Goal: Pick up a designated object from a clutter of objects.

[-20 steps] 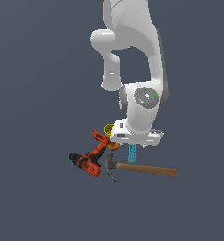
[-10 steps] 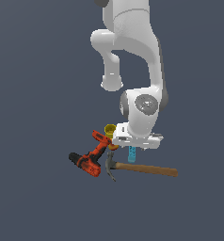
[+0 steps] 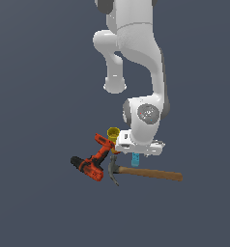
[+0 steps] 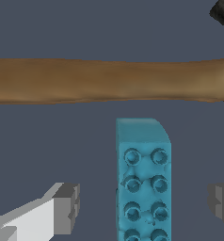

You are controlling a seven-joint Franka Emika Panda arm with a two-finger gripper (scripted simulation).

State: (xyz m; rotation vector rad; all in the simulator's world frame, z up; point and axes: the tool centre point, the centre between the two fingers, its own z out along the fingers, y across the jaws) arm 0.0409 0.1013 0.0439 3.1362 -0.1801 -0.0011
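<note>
Claw [image 4: 142, 207]: spread wide, nothing gripped; grey fingertips [image 4: 67, 207] standing apart on either side of the brick, clear of both its long sides.

Cyan brick [image 4: 143, 188]: between the open fingers, about midway, studded face turned toward the wrist camera, studs in two rows. In the exterior view seen as a small cyan sliver [image 3: 135, 159] directly below the claw [image 3: 136, 153].

Hammer [image 3: 146, 172]: wooden handle [image 4: 109, 80] lying crosswise just beyond the brick's end, narrow gap between them; dark head on the far side from the claw, toward the drill.

Drill [image 3: 93, 161]: red-orange and black, beside the claw, next to the hammer head.

Yellow cup [image 3: 113, 133]: close beside the arm's wrist [image 3: 146, 116], above the drill.
</note>
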